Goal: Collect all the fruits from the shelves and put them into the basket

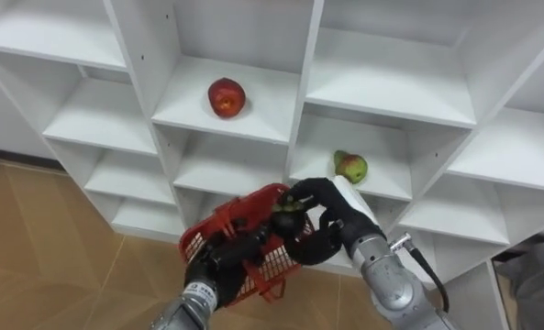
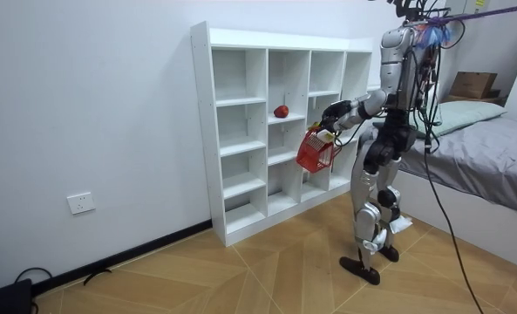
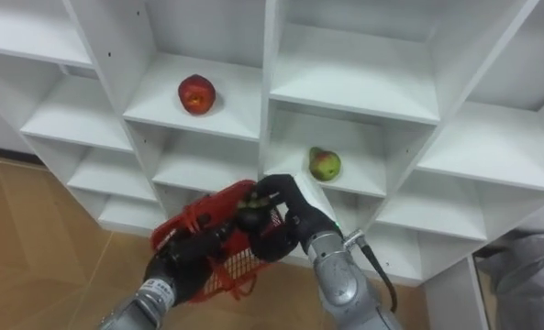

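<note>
I stand facing a white closet of open shelves. On an upper shelf rests a red apple, which also shows in the room view. One shelf lower and to the right lies a green-red pear. My left hand is shut on a red wire basket, held in front of the lower shelves. Just over the basket's rim, my right hand is curled round a small dark fruit with a green top.
Wooden floor lies below the shelves. In the room view a bed with grey bedding stands close behind me, with a cardboard box on a stand beyond it. A wall socket sits low on the white wall.
</note>
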